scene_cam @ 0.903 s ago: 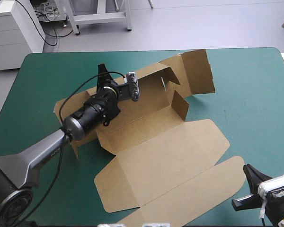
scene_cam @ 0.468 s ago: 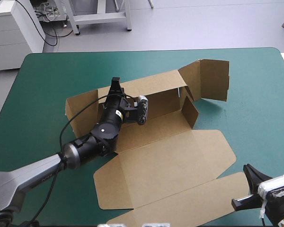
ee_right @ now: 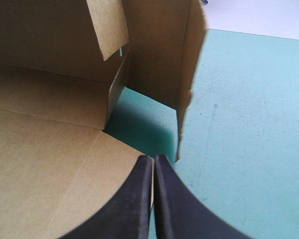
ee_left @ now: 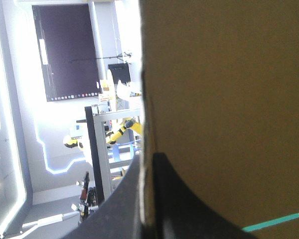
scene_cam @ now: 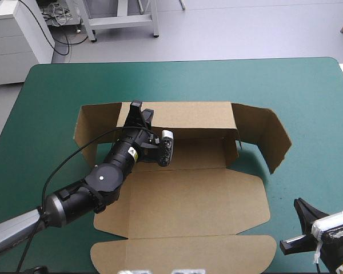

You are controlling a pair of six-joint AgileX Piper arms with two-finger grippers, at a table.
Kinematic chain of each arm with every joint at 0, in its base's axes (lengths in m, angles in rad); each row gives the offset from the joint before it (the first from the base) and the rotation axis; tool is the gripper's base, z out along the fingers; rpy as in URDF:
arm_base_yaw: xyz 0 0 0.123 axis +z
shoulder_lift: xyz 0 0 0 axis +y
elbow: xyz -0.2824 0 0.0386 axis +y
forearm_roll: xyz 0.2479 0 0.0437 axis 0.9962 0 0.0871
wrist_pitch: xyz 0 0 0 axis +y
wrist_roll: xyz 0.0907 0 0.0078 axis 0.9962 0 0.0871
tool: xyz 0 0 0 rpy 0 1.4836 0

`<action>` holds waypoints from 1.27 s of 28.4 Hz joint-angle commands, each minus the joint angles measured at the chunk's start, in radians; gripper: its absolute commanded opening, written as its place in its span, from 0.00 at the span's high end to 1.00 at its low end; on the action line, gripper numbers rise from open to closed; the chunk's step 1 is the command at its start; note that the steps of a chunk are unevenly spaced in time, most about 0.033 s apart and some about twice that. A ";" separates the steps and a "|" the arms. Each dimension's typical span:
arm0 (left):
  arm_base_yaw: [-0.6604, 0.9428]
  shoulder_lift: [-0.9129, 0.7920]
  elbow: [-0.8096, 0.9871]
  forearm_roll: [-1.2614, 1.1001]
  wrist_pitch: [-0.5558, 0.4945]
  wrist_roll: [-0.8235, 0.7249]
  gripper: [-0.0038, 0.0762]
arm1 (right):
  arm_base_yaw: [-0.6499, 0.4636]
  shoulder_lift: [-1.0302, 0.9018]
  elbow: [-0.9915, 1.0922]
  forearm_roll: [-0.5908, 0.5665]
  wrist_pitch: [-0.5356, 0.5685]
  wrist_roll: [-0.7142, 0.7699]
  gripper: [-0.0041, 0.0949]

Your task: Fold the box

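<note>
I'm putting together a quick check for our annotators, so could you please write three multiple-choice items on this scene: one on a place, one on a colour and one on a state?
1. Where does the left gripper grip the box?
A. on its flat lid
B. on its raised far wall
C. on its right side flap

2. What colour is the table cover?
A. teal-green
B. grey
C. white

3. How is the lid placed?
A. standing upright
B. folded over the far wall
C. lying flat on the table

Answers:
1 B: in the high view the gripper sits on that wall's top edge, and its wrist view shows board running between its fingers.
2 A: the cover is teal-green all around the box.
3 C: the lid spreads flat toward the table's near edge.
</note>
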 commanded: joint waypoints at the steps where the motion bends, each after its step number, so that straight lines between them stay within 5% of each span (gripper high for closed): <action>1: -0.006 -0.042 -0.029 0.037 0.003 -0.003 0.96 | -0.004 0.013 -0.024 0.002 -0.079 -0.003 0.96; 29: -0.006 0.032 -0.029 0.006 0.015 -0.087 0.96 | -0.004 0.013 -0.024 0.002 -0.079 0.008 0.95; 31: -0.006 0.032 -0.029 0.006 0.015 -0.094 0.96 | -0.004 0.013 -0.024 0.002 -0.079 0.003 0.86; 36: -0.004 0.032 -0.029 0.006 0.015 -0.094 0.96 | -0.004 0.013 -0.024 0.002 -0.073 -0.003 0.38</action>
